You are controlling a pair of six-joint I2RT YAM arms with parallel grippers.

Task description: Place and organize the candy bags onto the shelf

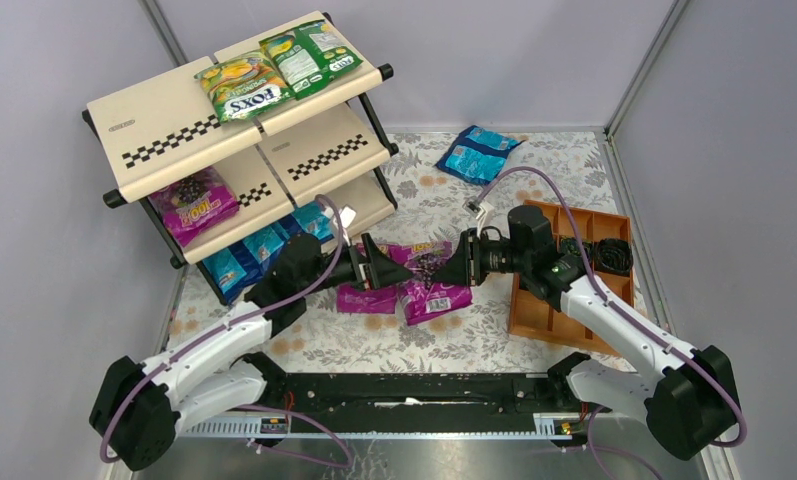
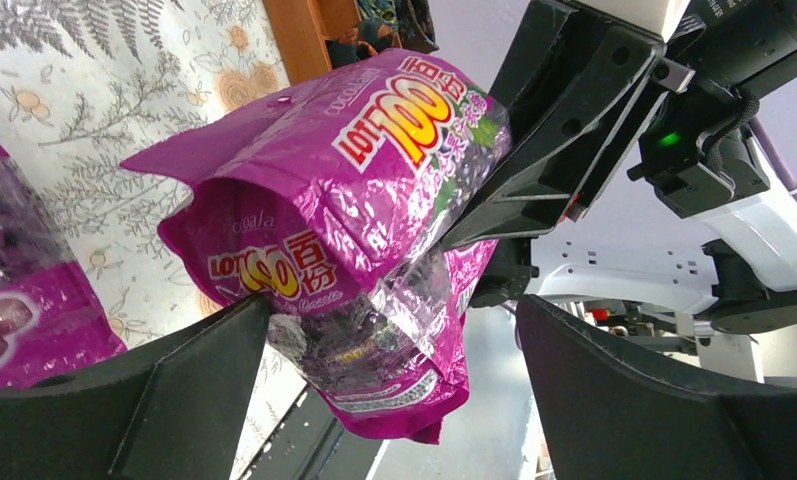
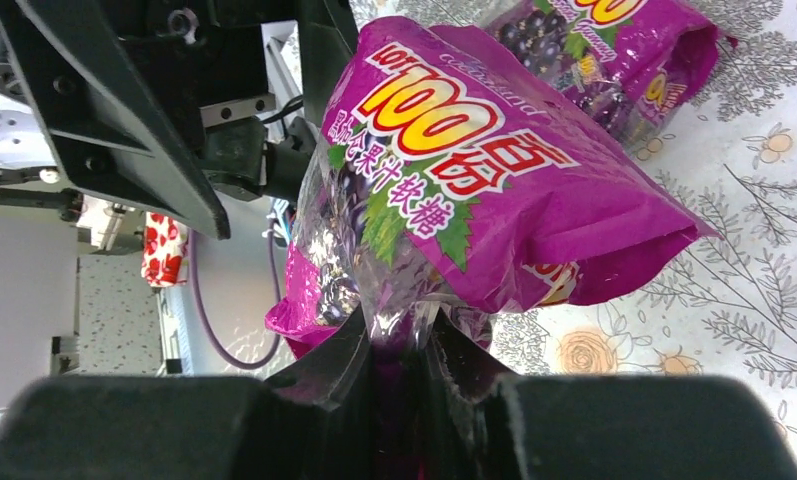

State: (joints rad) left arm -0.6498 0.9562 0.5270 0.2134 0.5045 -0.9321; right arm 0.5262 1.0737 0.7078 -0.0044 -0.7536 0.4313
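R gripper (image 3: 399, 335) pinches magenta bag (image 3: 474, 170) near shelf (image 1: 154, 115); L gripper (image 2: 389, 310) wide around it. Bag could drop if R releases early.

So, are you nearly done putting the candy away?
Partly. On the shelf: two green bags, one magenta bag, some blue bags. The right jaws pinch a second magenta bag between the open left jaws. Left on the table: a magenta bag, a blue bag.
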